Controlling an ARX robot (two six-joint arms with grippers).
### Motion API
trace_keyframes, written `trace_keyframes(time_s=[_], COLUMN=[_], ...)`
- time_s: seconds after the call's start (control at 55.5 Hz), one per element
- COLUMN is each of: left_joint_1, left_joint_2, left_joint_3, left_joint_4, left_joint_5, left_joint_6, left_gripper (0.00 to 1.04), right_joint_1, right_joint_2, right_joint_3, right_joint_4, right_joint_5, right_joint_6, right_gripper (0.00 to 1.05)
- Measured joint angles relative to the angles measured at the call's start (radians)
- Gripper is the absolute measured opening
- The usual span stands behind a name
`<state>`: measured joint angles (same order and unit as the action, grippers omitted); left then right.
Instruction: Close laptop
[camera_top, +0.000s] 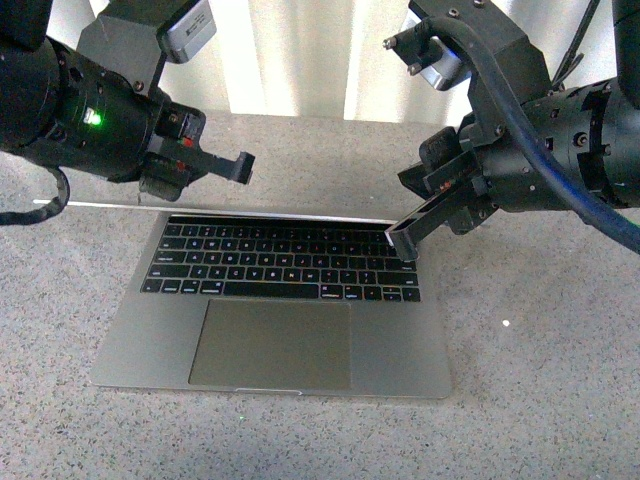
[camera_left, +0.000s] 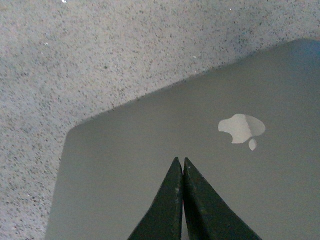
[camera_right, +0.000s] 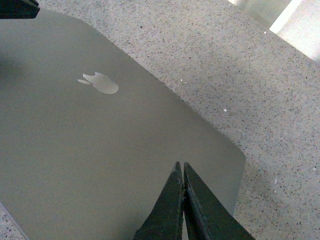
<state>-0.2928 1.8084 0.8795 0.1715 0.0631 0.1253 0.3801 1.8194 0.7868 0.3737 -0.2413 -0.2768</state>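
The laptop (camera_top: 400, 345) lies on the speckled counter with its black keys (camera_top: 280, 260) and trackpad showing. In the front view its lid (camera_top: 250, 211) appears only as a thin edge-on line above the keyboard. Both wrist views look at the grey back of the lid (camera_left: 150, 145) (camera_right: 90, 150) with the pale apple logo (camera_left: 241, 128) (camera_right: 100, 84). My left gripper (camera_top: 240, 168) (camera_left: 180, 162) is shut and empty, above the lid's left part. My right gripper (camera_top: 402, 243) (camera_right: 180, 167) is shut and empty at the lid's right corner. Whether either touches the lid I cannot tell.
The grey speckled counter (camera_top: 540, 400) runs all round the laptop. Bright pale vertical panels (camera_top: 300, 55) stand behind it. A blue cable (camera_top: 545, 150) hangs along my right arm. A dark tip (camera_right: 17, 7), probably the left gripper's, shows at the lid's far corner in the right wrist view.
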Motion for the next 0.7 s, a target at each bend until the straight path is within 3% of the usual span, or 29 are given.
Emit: trace_keyframes(time_s=[0.703], left_joint_1=[-0.044], left_joint_2=[0.013], left_joint_3=[-0.126], left_joint_4=[0.101], left_joint_5=[0.011], left_joint_6=[-0.132], left_gripper=[0.04], right_joint_1=[0.023], right_joint_2=[0.040], right_joint_3=[-0.100], right_joint_4=[0.084], right_joint_5=[0.000], right_joint_6=[0.044], right_gripper=[0.01])
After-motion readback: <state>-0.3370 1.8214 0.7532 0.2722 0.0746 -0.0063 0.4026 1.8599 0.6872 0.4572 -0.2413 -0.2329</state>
